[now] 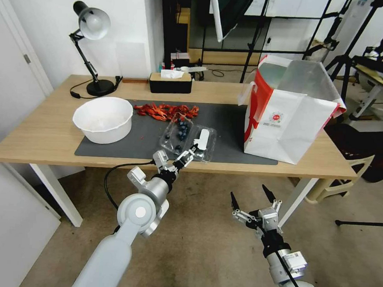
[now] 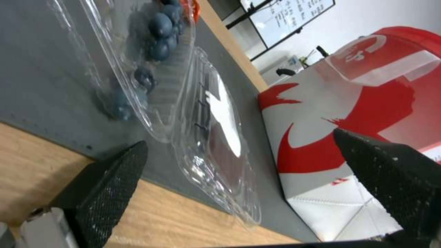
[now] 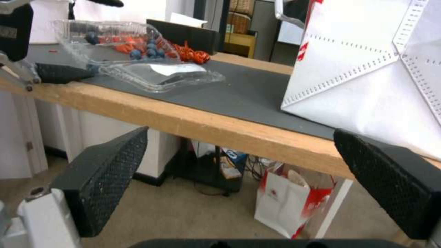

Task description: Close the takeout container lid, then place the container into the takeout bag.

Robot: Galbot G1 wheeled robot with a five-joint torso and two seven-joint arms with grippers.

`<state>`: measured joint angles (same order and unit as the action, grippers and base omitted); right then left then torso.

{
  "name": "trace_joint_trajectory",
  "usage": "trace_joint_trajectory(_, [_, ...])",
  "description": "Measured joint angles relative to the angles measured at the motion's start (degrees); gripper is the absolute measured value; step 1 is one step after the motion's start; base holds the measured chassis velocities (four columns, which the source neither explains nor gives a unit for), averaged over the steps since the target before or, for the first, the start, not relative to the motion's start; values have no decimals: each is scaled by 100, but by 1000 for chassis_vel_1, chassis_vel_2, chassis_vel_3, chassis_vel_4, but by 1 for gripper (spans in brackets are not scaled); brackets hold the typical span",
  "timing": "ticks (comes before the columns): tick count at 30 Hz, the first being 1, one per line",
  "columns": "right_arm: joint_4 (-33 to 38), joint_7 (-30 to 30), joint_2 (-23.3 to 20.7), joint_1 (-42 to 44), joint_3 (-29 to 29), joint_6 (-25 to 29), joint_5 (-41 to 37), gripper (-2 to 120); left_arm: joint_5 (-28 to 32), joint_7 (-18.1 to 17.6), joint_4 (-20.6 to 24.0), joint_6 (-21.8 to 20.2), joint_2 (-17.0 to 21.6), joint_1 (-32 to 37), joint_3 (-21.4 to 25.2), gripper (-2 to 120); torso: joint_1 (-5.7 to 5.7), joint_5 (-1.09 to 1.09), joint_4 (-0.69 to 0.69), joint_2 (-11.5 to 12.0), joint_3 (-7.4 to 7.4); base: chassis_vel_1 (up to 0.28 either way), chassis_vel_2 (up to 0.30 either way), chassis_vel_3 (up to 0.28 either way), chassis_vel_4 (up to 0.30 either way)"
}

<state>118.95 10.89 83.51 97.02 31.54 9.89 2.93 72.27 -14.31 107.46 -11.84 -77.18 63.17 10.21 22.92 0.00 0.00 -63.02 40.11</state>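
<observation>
The takeout container (image 1: 179, 132) lies open on the dark mat, blueberries in its clear base. Its lid (image 1: 203, 142) is folded flat beside it toward the bag, white label up. My left gripper (image 1: 179, 155) is open at the table's front edge, just short of the container's near rim. In the left wrist view the base (image 2: 151, 69) and lid (image 2: 216, 137) lie ahead of the open left gripper (image 2: 238, 138). The takeout bag (image 1: 287, 118) stands upright and open at the right. My right gripper (image 1: 249, 192) is open in front of the table, apart from everything; its view shows the container (image 3: 115, 38), lid (image 3: 161, 74) and bag (image 3: 367, 69).
A white bowl (image 1: 103, 118) sits on the mat's left end, with red scraps (image 1: 165, 111) behind the container. A desk lamp (image 1: 91, 48) and black tissue box (image 1: 170, 82) stand at the back. Another small paper bag (image 3: 280, 203) sits under the table.
</observation>
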Motion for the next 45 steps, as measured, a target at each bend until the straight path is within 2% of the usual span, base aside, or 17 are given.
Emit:
trace_joint_trajectory(9, [-44, 7, -5, 18, 37, 39, -1, 100, -4, -41, -145, 34, -53, -152, -78, 100, 0, 0, 0, 0, 0, 0, 0, 0, 0])
trace_joint_trajectory(19, [-101, 8, -17, 38, 113, 51, -20, 100, 109, -71, -150, -25, -114, -299, -221, 100, 0, 0, -1, 0, 0, 0, 0, 0, 0])
trace_joint_trajectory(33, [-188, 8, 64, 109, 125, 124, 10, 100, 272, -1, -147, 121, -123, -502, -380, 100, 0, 0, 0, 0, 0, 0, 0, 0, 0])
trace_joint_trajectory(45, [-188, 8, 86, 172, 174, 158, 44, 100, 158, -100, -376, 196, -436, -716, -722, 100, 0, 1, -1, 0, 0, 0, 0, 0, 0])
